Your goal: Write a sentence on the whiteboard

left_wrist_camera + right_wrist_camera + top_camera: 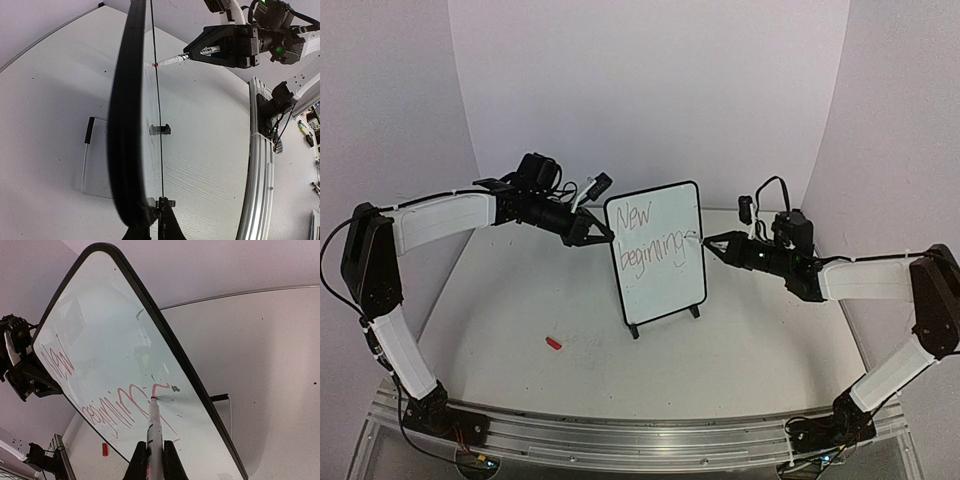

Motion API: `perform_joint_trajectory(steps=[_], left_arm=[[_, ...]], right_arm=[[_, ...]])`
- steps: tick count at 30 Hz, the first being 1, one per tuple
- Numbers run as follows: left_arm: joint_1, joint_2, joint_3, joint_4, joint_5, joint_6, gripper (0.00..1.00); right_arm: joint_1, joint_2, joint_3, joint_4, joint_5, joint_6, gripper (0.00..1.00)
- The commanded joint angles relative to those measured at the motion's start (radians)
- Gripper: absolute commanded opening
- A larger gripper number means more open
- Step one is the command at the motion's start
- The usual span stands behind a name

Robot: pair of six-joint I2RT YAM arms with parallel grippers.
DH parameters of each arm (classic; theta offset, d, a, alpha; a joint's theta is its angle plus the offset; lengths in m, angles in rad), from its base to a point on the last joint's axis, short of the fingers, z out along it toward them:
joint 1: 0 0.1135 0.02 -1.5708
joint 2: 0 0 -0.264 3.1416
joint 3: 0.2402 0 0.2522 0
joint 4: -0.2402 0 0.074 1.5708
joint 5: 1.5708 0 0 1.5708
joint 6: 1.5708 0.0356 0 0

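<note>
The whiteboard [663,285] stands upright on its two black feet at mid-table, leaning slightly. The sentence [653,236] on it reads "New beginning" so far, the final "s" only just begun, in two lines of thin lettering, red in the right wrist view [112,412]. My left gripper [604,236] is shut on the board's left edge, which the left wrist view shows edge-on [126,125] between the jaws [160,222]. From the right, my right gripper [712,243] is shut on a white marker [155,427]. Its tip touches the board at the end of the last word.
A small red cap [554,343] lies on the table, left of the board and nearer the arms. An aluminium rail [620,440] runs along the near edge. White backdrop walls close the back and sides.
</note>
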Motion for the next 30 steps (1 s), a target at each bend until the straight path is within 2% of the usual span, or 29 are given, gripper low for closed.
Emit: perform_joint_trajectory(steps=[1,11,26,30], left_arm=[[-0.024,0.011,-0.005,-0.105,-0.013,0.041,0.0],[-0.025,0.011,-0.005,-0.105,-0.013,0.041,0.0],[-0.025,0.012,-0.005,-0.105,-0.012,0.041,0.0],[-0.025,0.011,-0.005,-0.105,-0.012,0.041,0.0]], right_arm=[[-0.006,-0.008,-0.022,0.02,0.044,-0.004,0.0],[-0.006,-0.056,-0.044,0.003,0.131,-0.005,0.0],[-0.005,-0.074,-0.085,-0.062,0.144,-0.021,0.0],[-0.005,-0.053,-0.062,-0.065,0.091,-0.031,0.0]])
